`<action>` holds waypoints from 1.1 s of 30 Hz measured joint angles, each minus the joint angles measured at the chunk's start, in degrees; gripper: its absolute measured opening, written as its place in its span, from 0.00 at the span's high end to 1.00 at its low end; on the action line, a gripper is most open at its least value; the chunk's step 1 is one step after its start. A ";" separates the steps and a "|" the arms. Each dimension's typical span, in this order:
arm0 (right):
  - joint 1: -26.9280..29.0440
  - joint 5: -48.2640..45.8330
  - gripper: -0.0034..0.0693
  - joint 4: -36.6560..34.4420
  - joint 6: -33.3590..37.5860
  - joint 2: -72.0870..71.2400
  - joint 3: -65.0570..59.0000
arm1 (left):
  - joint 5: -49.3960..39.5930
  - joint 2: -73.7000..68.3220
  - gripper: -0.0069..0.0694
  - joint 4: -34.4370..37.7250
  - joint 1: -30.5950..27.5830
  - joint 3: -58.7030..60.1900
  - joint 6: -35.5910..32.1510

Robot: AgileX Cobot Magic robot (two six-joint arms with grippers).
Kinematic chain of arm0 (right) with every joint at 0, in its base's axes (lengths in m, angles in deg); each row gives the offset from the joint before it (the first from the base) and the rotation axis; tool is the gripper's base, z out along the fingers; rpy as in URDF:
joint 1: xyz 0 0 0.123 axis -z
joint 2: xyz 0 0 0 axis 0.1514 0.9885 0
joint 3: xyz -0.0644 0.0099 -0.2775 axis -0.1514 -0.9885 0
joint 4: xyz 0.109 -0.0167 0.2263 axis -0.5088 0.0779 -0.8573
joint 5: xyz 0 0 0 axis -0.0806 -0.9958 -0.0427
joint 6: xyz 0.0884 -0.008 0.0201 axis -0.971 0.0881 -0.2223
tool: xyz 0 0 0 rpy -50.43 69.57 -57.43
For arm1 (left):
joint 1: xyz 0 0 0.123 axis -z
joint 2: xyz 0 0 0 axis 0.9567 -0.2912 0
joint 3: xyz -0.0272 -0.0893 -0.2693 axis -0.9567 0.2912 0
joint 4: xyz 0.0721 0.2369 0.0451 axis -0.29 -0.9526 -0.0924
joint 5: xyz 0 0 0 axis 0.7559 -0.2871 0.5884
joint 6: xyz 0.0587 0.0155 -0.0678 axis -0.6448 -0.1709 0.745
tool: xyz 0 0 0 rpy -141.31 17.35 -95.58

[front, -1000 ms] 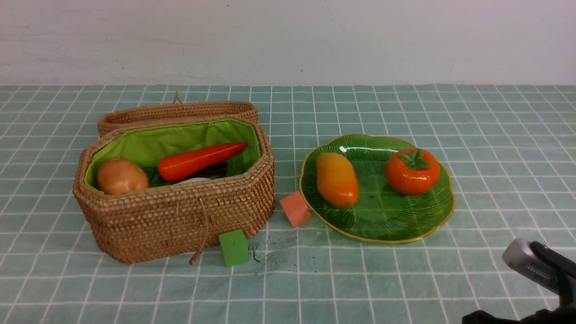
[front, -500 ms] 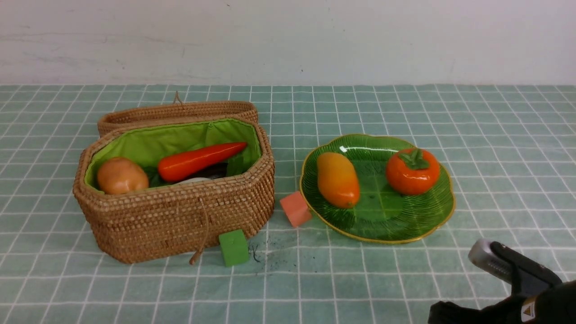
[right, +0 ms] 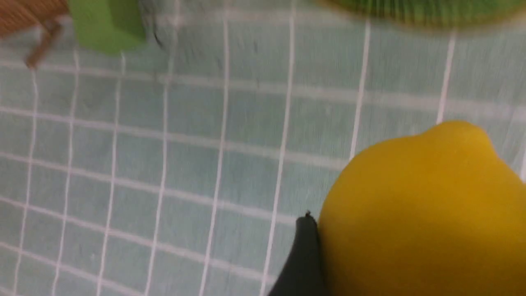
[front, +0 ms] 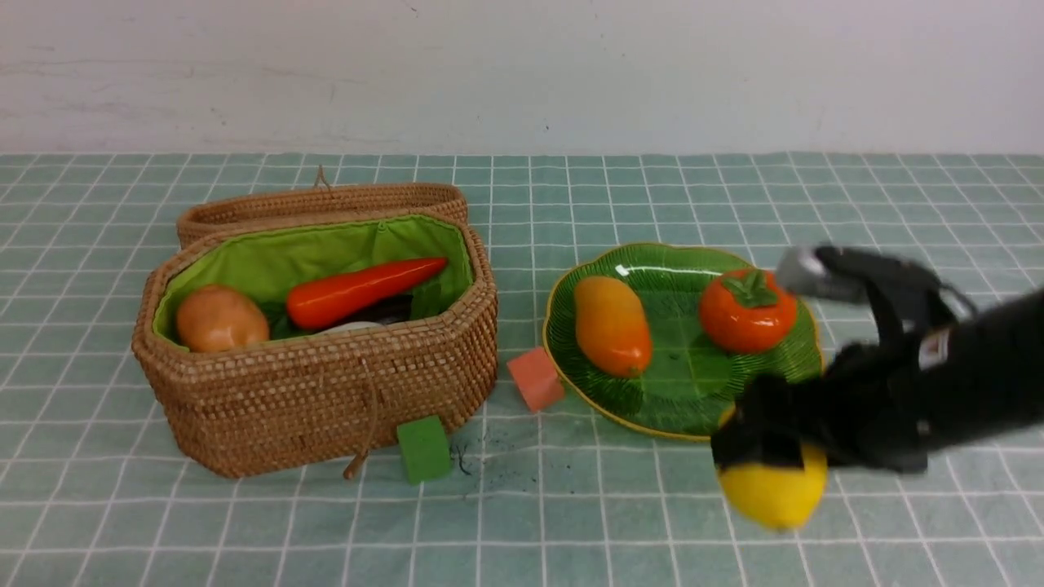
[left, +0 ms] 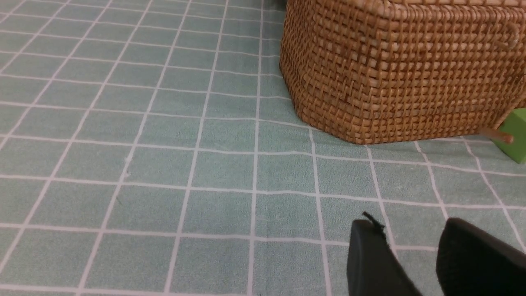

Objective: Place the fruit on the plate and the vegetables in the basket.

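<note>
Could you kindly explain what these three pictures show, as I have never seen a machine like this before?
It is a two-armed robot sorting toy food. The wide picture looks forward from between its arms; the other two come from cameras on each wrist. On the checked cloth stand a wicker basket with a potato and carrot, and a green plate with a mango and persimmon. The right tool carries a lemon towards the plate. The left tool holds nothing.

The place looks like a staged robot test bench: a desk (front: 734, 522) under a teal checked cloth against a bare white wall (front: 522, 65), set with glossy toy food.
</note>
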 joint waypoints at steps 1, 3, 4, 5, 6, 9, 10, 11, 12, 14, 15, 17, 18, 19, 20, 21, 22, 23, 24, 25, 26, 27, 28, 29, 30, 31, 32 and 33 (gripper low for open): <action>0.77 0.61 0.16 1.35 0.44 1.31 2.93 | 0.00 0.00 0.60 0.00 0.00 0.00 0.00; 2.04 3.65 0.16 4.01 0.80 5.82 7.79 | 0.00 0.00 0.60 0.00 0.00 0.00 0.00; 2.11 3.96 0.16 4.15 0.85 6.27 8.13 | 0.00 0.00 0.60 0.00 0.00 0.00 0.00; 2.49 6.19 0.16 4.70 0.91 9.66 10.18 | 0.00 0.00 0.60 0.00 0.00 0.00 0.00; 2.55 7.37 0.16 4.97 0.91 12.17 11.12 | 0.00 0.00 0.60 0.00 0.00 0.00 0.00; 2.55 10.68 0.16 5.06 1.07 19.75 13.83 | 0.00 0.00 0.60 0.00 0.00 0.00 0.00; 2.55 11.06 0.16 5.11 1.07 21.68 14.19 | 0.00 0.00 0.60 0.00 0.00 0.00 0.00; 2.55 11.07 0.16 5.19 1.07 22.95 14.36 | 0.00 0.00 0.60 0.00 0.00 0.00 0.00; 2.55 11.07 0.16 5.25 1.12 23.95 14.42 | 0.00 0.00 0.60 0.00 0.00 0.00 0.00; 2.64 10.99 0.15 5.25 1.11 25.42 14.42 | 0.00 0.00 0.60 0.00 0.00 0.00 0.00; 2.73 10.99 0.13 5.25 1.11 25.54 14.42 | 0.00 0.00 0.60 0.00 0.00 0.00 0.00; 2.93 11.39 0.06 5.25 1.11 25.60 14.51 | 0.00 0.00 0.60 0.00 0.00 0.00 0.00; 2.93 11.53 0.03 5.25 1.11 25.60 14.62 | 0.00 0.00 0.60 0.00 0.00 0.00 0.00; 2.93 11.55 0.03 5.25 1.11 25.60 14.63 | 0.00 0.00 0.60 0.00 0.00 0.00 0.00; 2.93 11.55 0.02 5.25 1.11 25.60 14.63 | 0.00 0.00 0.60 0.00 0.00 0.00 0.00; 2.93 10.48 0.03 5.20 1.11 25.60 14.75 | 0.00 0.00 0.60 0.00 0.00 0.00 0.00; 2.93 9.17 0.04 5.15 1.18 25.38 14.76 | 0.00 0.00 0.60 0.00 0.00 0.00 0.00; 2.93 8.57 0.04 5.15 1.20 25.31 14.76 | 0.00 0.00 0.60 0.00 0.00 0.00 0.00; 2.93 5.84 0.07 5.26 1.32 24.55 14.76 | 0.00 0.00 0.60 0.00 0.00 0.00 0.00; 2.93 3.16 0.11 5.33 1.31 23.43 14.76 | 0.00 0.00 0.60 0.00 0.00 0.00 0.00; 2.93 3.16 0.11 5.33 1.31 23.21 14.76 | 0.00 0.00 0.60 0.00 0.00 0.00 0.00; 2.93 -1.20 0.17 5.33 1.31 21.35 14.76 | 0.00 0.00 0.60 0.00 0.00 0.00 0.00; 2.93 -5.66 0.23 5.33 1.31 19.15 14.76 | 0.00 0.00 0.60 0.00 0.00 0.00 0.00; 2.93 -8.40 0.28 5.33 1.31 17.86 14.76 | 0.00 0.00 0.60 0.00 0.00 0.00 0.00; 2.93 -9.10 0.30 5.33 1.31 17.23 14.76 | 0.00 0.00 0.60 0.00 0.00 0.00 0.00; 2.93 -14.82 0.39 5.33 1.66 15.22 14.80 | 0.00 0.00 0.60 0.00 0.00 0.00 0.00; 2.93 -19.03 0.48 5.34 1.66 13.67 14.74 | 0.00 0.00 0.60 0.00 0.00 0.00 0.00; 2.93 -21.61 0.54 5.34 1.98 12.69 14.55 | 0.00 0.00 0.60 0.00 0.00 0.00 0.00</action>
